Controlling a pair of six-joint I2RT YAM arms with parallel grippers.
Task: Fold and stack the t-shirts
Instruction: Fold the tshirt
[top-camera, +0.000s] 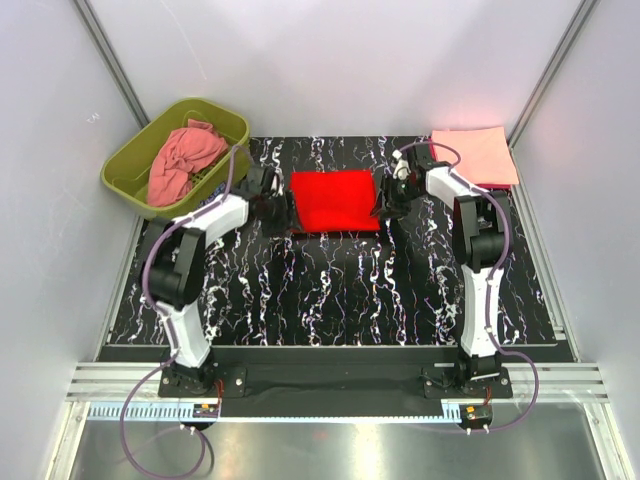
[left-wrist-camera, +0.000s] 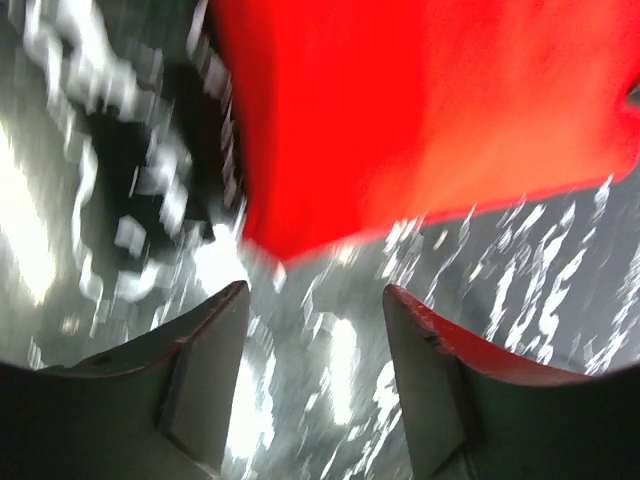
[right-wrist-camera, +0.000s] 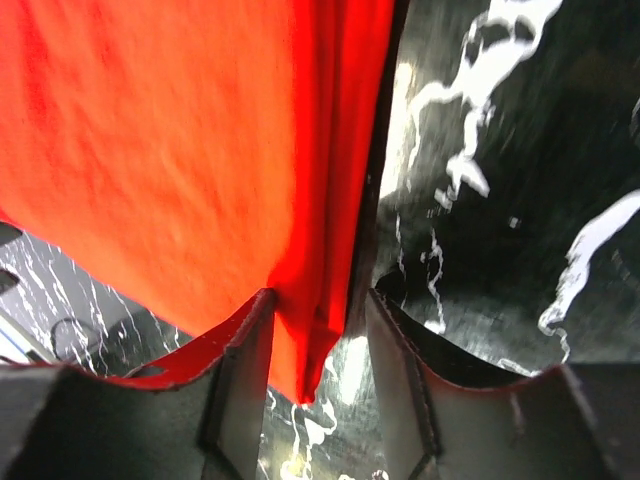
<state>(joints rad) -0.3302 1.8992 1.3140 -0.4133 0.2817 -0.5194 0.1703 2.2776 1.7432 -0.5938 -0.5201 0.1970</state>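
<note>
A bright red t-shirt (top-camera: 335, 200) lies folded into a rectangle on the black marbled table, centre back. My left gripper (top-camera: 272, 210) is at its left edge. In the left wrist view it (left-wrist-camera: 315, 290) is open and empty, just short of the shirt's corner (left-wrist-camera: 400, 120). My right gripper (top-camera: 388, 200) is at the shirt's right edge. In the right wrist view it (right-wrist-camera: 320, 295) is open with the shirt's folded corner (right-wrist-camera: 310, 340) hanging between the jaws and a gap on the right side. A pale peach shirt (top-camera: 472, 155) lies folded at the back right. A magenta shirt shows at the edges beneath it.
An olive-green tub (top-camera: 225, 122) stands at the back left with a crumpled salmon-pink shirt (top-camera: 182, 160) in it. White walls close in the table (top-camera: 330, 290) on the left, back and right. The arm bases sit at the near edge.
</note>
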